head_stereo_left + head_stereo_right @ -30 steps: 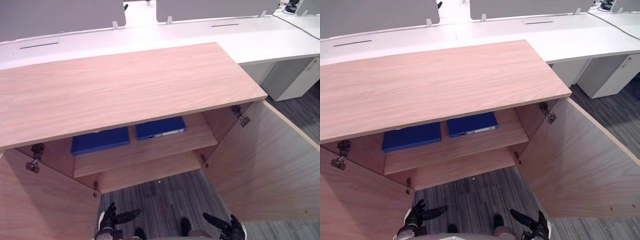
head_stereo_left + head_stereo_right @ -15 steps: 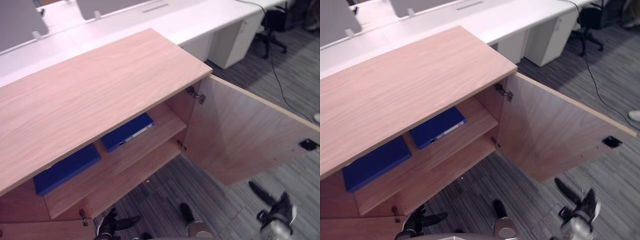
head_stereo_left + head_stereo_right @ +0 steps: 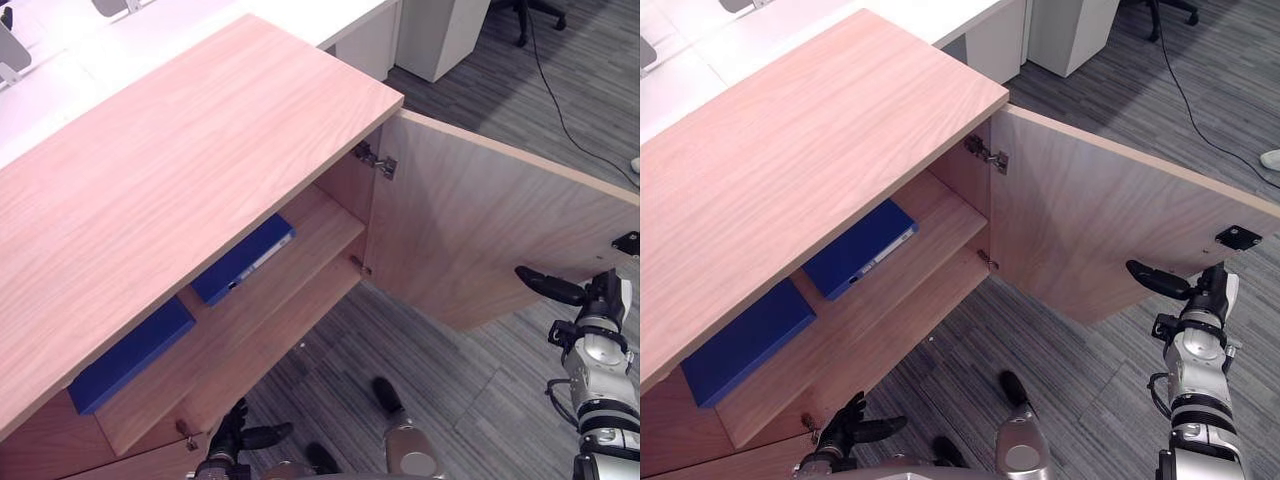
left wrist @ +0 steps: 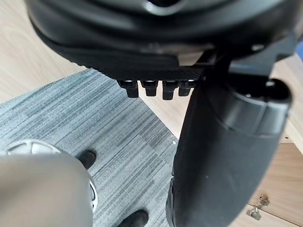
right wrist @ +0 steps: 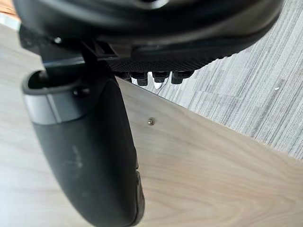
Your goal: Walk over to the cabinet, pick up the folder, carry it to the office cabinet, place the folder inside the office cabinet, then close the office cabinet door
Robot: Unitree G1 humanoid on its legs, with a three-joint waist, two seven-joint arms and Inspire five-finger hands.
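Left hand (image 3: 848,432): low in front of the cabinet (image 3: 180,170), over the carpet (image 3: 470,370). Fingers loosely spread, thumb out, holding nothing.

Right hand (image 3: 585,295): at the outer edge of the cabinet's open right door (image 3: 480,240). Fingers relaxed, thumb extended toward the door panel, nothing grasped. The right wrist view puts the panel's pale wood grain and one small screw head just past the fingertips; whether they touch it cannot be told.

Carpet in front of the cabinet: grey, ribbed in fine stripes, laid in tiles.

Door: flat light-wood laminate hung on metal hinges (image 3: 375,162), with a small black plate (image 3: 1238,237) near its free edge.

Inside the cabinet, on the shelf (image 3: 310,262): two flat rectangular blue folders, lying down and apart. The labelled folder (image 3: 243,260), toward the right door, is dark blue and has a white strip along the spine that faces out. The plain folder (image 3: 130,353), toward the cabinet's left end, is a matt blue slab with no markings that can be made out.

Cabinet top: a broad board in the same warm wood grain.

Behind the cabinet: a smooth white desk (image 3: 60,70). Beyond the cabinet's right end: a white pedestal unit (image 3: 440,35).
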